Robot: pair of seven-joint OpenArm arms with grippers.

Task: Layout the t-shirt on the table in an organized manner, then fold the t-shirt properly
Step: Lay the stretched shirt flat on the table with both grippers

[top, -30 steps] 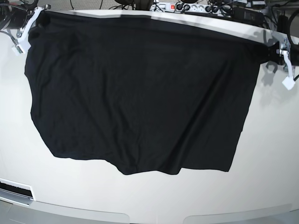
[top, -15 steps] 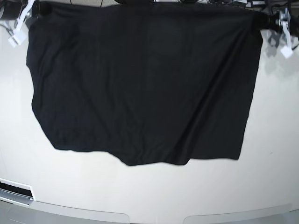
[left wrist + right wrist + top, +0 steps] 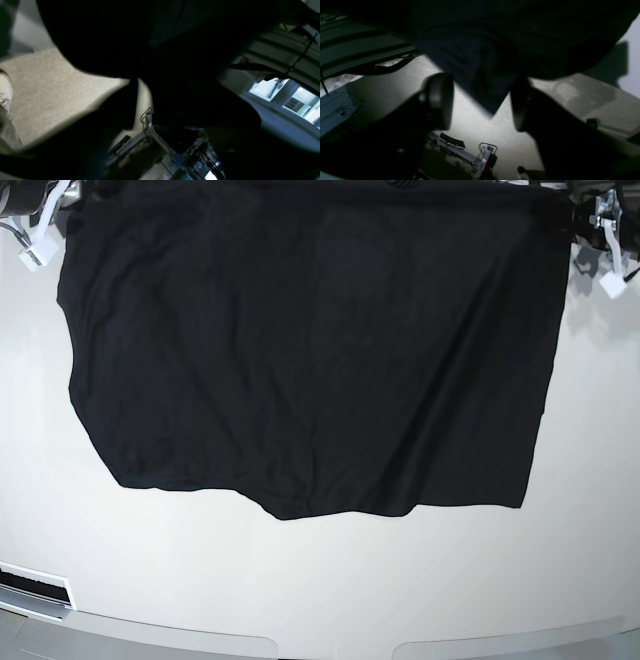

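Note:
The black t-shirt [image 3: 310, 350] lies spread wide over the white table [image 3: 300, 590], its top edge at the far side and its hem toward me. My right gripper [image 3: 70, 195] is at the shirt's top left corner in the base view. In the right wrist view this gripper [image 3: 480, 95] is open, and a shirt corner [image 3: 490, 100] hangs loose between the fingers [image 3: 437, 100]. My left gripper [image 3: 575, 215] is at the top right corner. In the left wrist view one of its fingers [image 3: 122, 105] stands off from the dark cloth [image 3: 180, 75], so the jaws look open; the other finger is lost in the dark.
A dark slot [image 3: 30, 588] sits in the table's front left edge. Beyond the far edge the wrist views show carpeted floor [image 3: 475, 130] with a power strip [image 3: 452, 141] and cables, and windows [image 3: 287, 97] to one side.
Both arms carried the shirt's top edge farther away, and the hem slid after it across the table. The right jaws have let go of their corner.

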